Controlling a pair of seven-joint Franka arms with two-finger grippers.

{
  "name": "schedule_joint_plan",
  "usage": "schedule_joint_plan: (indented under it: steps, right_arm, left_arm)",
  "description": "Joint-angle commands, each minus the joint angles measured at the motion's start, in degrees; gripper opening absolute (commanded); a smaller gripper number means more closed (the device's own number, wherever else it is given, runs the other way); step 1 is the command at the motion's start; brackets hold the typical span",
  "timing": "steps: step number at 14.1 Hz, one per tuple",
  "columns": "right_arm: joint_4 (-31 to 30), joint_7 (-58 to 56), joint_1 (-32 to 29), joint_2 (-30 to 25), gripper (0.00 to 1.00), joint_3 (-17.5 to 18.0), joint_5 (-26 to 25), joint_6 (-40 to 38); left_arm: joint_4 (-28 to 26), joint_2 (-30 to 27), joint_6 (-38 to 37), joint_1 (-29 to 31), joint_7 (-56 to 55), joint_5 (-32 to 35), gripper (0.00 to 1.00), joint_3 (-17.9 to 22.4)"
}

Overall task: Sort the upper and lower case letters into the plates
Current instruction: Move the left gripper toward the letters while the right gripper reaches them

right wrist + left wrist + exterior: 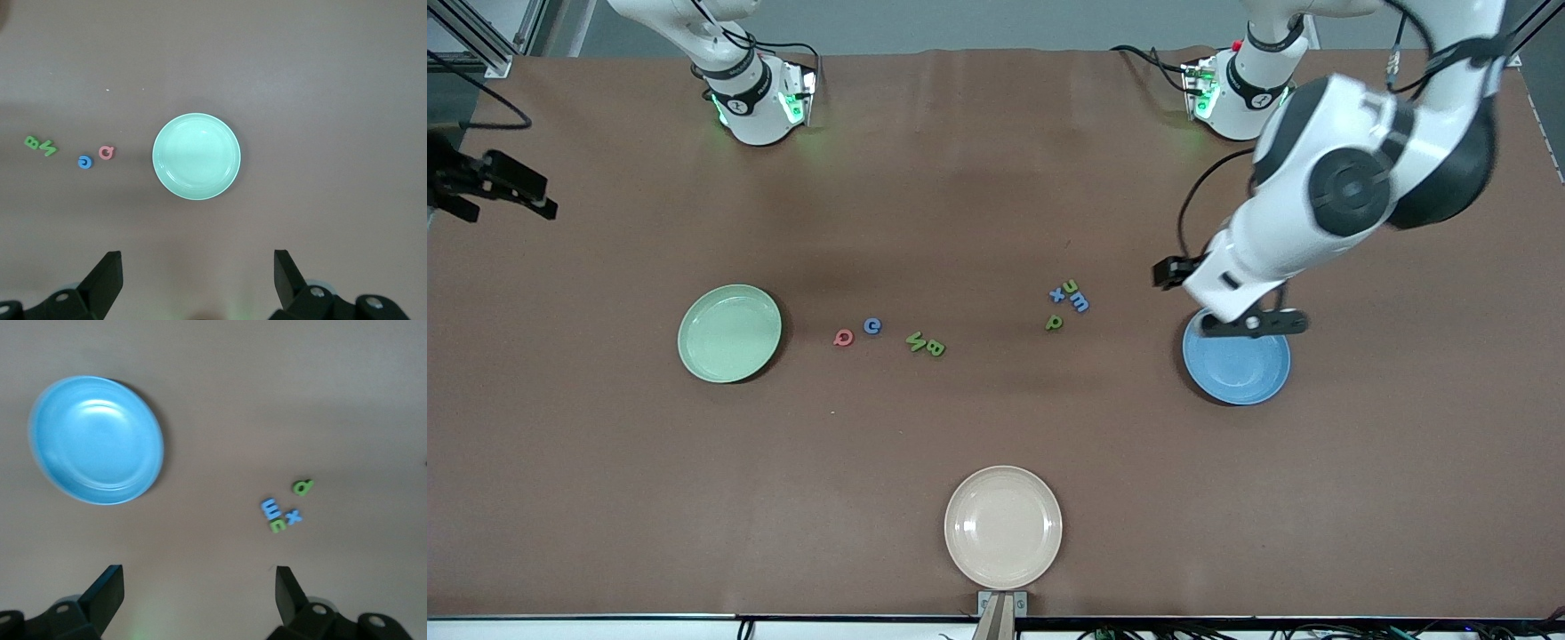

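The pale mint-green round plate [729,333] lay toward the right arm's end of the table, empty. At its 3 o'clock in the front view stood a row of small chunky toy letters: a red Q-like letter [843,337], a blue c-like letter [872,326], then a green pair touching each other, N-like [915,341] and B [935,348]. Further along at 3 o'clock came the tight cluster: a blue x [1056,295], a green n-like letter [1072,286], a blue m-like letter [1081,303] and a green letter like p or d [1054,323]. The medium-blue round plate [1236,364] lay toward the left arm's end, also empty.

The right gripper [197,267] hung high, its jaws spread wide and holding nothing; its wrist view looked down on the mint plate, with the row of four to one side. That arm was moving.

The left gripper [199,587] hovered over the blue plate's rim, jaws spread and empty. The cluster lay at roughly the plate's 10 o'clock in the front view, clearly nearer this arm than the other. Its letters sat packed together, so picking one would likely call for jaws aligned across that single piece.
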Motion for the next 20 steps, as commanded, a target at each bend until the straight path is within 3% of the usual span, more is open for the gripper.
schedule_joint_plan:
  steps: [1, 3, 5, 8, 12, 16, 20]
  right_arm:
    - [4.67, 0.05, -0.43, 8.04, 1.00, -0.02, -0.76, 0.51]
    - [5.64, 0.49, -0.26, 13.84, 1.00, -0.11, -3.47, 2.44]
    - [4.95, 1.97, 0.18, 14.04, 1.00, -0.02, -3.06, 4.11]
    - [1.53, 17.05, 2.10, 14.30, 1.00, 0.07, 2.56, 9.11]
    - [-5.23, 34.72, 7.99, 14.74, 1.00, 0.16, 5.03, 19.12]
    - [-9.91, 56.96, 13.35, 19.38, 1.00, 0.16, 5.04, 28.54]
    - [-12.18, 67.01, 17.14, 24.31, 1.00, 0.16, 5.04, 36.34]
  left_arm:
    - [0.48, 4.93, 3.84, -4.36, -3.18, 0.34, 1.00, -0.05]
    - [-0.31, 7.31, 6.30, -7.52, -3.28, 0.34, 1.00, -0.05]
    - [-2.68, 9.59, 11.64, -9.99, -4.50, 2.26, 1.00, -0.05]
    - [-5.84, 12.49, 21.84, -13.33, -5.56, 3.06, 1.00, 0.30]
    - [-12.60, 14.17, 34.94, -14.74, -10.82, 5.52, 1.00, 0.39]
    - [-15.43, 17.50, 43.30, -14.83, -12.15, 11.40, 1.00, 0.48]
    - [-15.26, 19.44, 45.95, -14.83, -12.15, 14.30, 0.96, 0.56]
